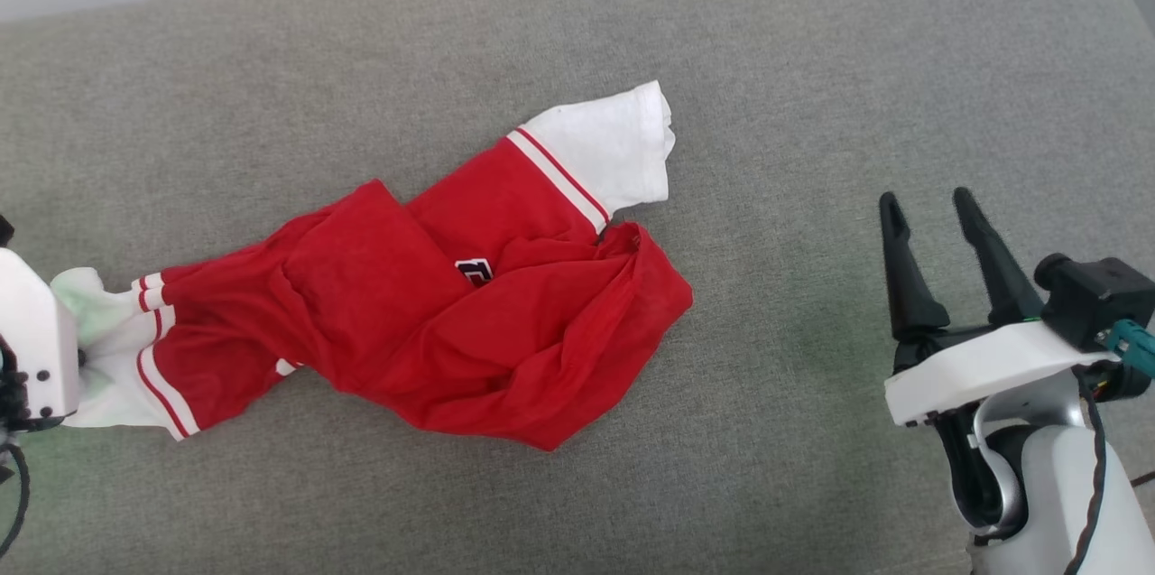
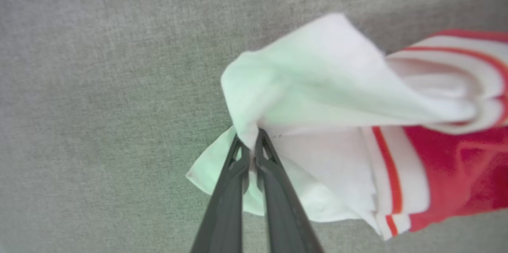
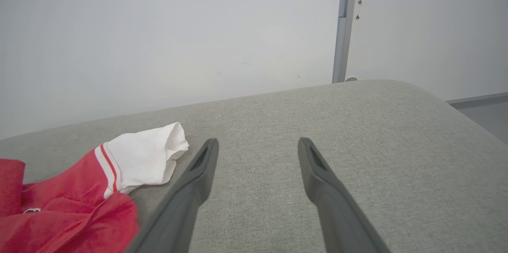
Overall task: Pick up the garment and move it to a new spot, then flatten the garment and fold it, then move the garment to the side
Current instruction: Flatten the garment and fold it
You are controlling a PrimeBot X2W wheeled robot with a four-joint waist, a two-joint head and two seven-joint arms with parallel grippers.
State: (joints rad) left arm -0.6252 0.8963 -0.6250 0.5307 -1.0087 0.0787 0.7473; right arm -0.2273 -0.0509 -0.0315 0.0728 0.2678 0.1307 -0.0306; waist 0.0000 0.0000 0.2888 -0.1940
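Grey woven-fabric tabletop [image 1: 812, 60] with a rounded far corner, plain white wall [image 3: 158, 26] rising behind the tabletop, grey upright strip [image 3: 341, 38] on it above the tabletop's far edge, two small fittings [image 3: 358, 8] higher up, grey floor [image 3: 486, 116] beyond the tabletop's corner

Place: a bare indoor test room, by the look of it a robotics lab rather than a home.
Work surface: a wide pad [image 3: 357, 134] covered in grey woven cloth, rounded at its corner.
Backdrop: a plain white wall [image 3: 158, 26], with one grey upright strip [image 3: 340, 38] on it.
Ground: grey floor [image 3: 486, 120] past the pad's corner.
Machine: a robot's right gripper [image 1: 927, 194] over the cloth, on a white casing with cabling.
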